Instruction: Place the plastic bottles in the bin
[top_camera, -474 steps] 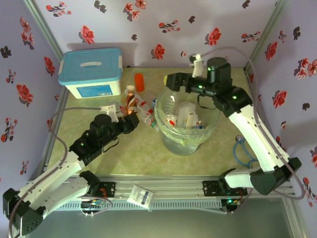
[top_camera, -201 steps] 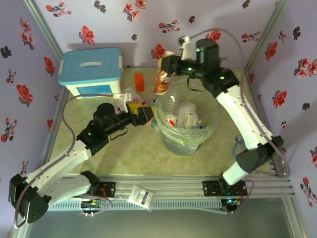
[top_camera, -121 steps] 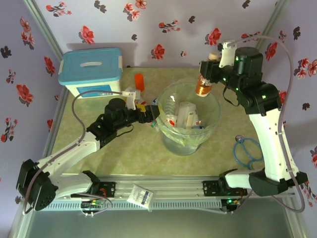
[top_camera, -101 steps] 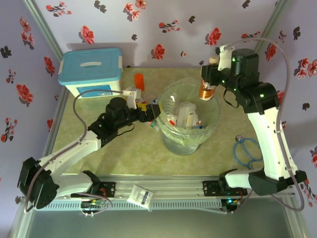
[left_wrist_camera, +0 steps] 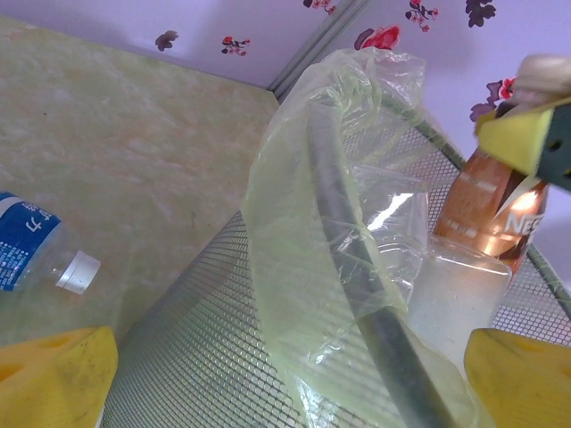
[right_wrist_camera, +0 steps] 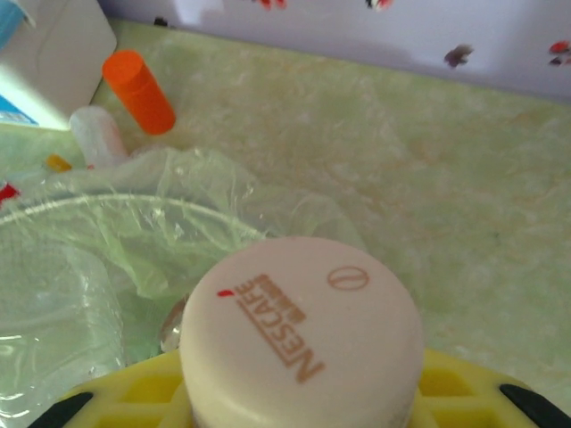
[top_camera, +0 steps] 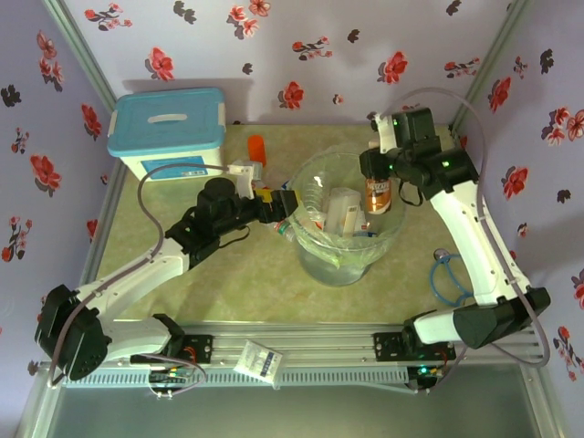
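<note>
Top external view: table (top_camera: 228, 274) carries the grey mesh bin (top_camera: 338, 266) with a pale green liner, sitting between the two grippers. White box with blue lid (top_camera: 167, 132) is well away from the left gripper, on its far side from the bin. Right gripper (top_camera: 375, 173) is clamped on the neck of a brown bottle (top_camera: 377, 195), which hangs upright below it over the bin mouth, just inside the rim on that arm's side; how deep it hangs, cannot tell. Left gripper (top_camera: 278, 206) sits at the opposite rim, jaws wide apart, holding nothing. Several plastic bottles (top_camera: 342, 212) already lie in the bin between the grippers. Blue cable coil (top_camera: 453, 274) lies beside the right arm, and a small packet (top_camera: 258, 359) rests on the front rail. Orange cylinder (top_camera: 257, 151) is near the left gripper, on the box side. Left wrist view adds the bin rim and liner (left_wrist_camera: 357, 285) running between the spread yellow fingers (left_wrist_camera: 58, 374), leaving the bin's mouth open, plus a blue-label bottle (left_wrist_camera: 36, 254) with a white cap lying on the table just outside the finger. Right wrist view adds the bottle's white cap (right_wrist_camera: 299, 334) printed Nescafe, seated in yellow fingers (right_wrist_camera: 446, 392).
</note>
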Controlling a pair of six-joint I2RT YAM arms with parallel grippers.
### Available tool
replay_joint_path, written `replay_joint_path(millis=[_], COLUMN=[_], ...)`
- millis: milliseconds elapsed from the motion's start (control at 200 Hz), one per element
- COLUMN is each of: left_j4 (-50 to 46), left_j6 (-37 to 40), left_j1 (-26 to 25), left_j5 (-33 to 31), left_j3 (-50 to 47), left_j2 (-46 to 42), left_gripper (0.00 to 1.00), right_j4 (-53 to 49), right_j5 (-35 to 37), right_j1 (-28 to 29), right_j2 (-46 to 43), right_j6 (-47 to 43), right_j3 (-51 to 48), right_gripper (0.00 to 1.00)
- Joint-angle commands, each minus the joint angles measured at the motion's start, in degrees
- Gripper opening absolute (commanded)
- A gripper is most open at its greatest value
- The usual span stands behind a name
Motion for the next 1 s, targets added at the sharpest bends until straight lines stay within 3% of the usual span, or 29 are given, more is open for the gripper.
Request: replay_joint_path(millis=[0,160,205,335,440,550,630,835,990], left_j4=[0.2,0.0,0.1,0.4,0.4,0.6,0.8,0.5,0.2], left_j6=[-0.1,-0.1,-0.1,-0.1,0.0,0.1,0.2,0.0,0.0], left_j1=[-0.4,-0.4,-0.4,-0.4,-0.3,-0.4,-0.4,-0.3,-0.3], left_j5=[0.2,0.2,0.2,0.2,0.2,0.2,0.2,0.1,-0.4], left_j3=[0.3,-0.1,-0.3,-0.5,-0.5,-0.8,-1.3,-2.0,-2.5], left_j2=[1.1,0.7,0.6,0.5,0.3,-0.1,-0.5,-1.3,-1.9], left_gripper=[1.00,1.00,1.00,1.00,1.00,1.00,1.00,1.00,1.00], right_j4=[1.2,2.6,2.8,4.3,7.0,5.0,3.9,1.1,3.1], right_j5=[-2.2,-2.8,-3.2,-9.2,-10.9,-5.4,-5.2,-5.2,-5.8], right_j1=[0.5,0.7,0.8,0.8,0.8,0.7,0.7,0.8,0.8], right_j2=[0.2,-0.5,-0.6,-2.1,-4.7,-4.7,-3.9,-1.0,-1.6], right_j6=[-0.5,-1.1,-1.2,-0.5,0.3,-0.4,-0.2,1.4,3.5], right_j3=[-2.7,-5.8,-6.1,-5.4,-4.0,-0.8,0.2,-0.7,-5.8], right_gripper=[0.22,0.25,0.32,0.69,0.77,0.76,0.72,0.44,0.31])
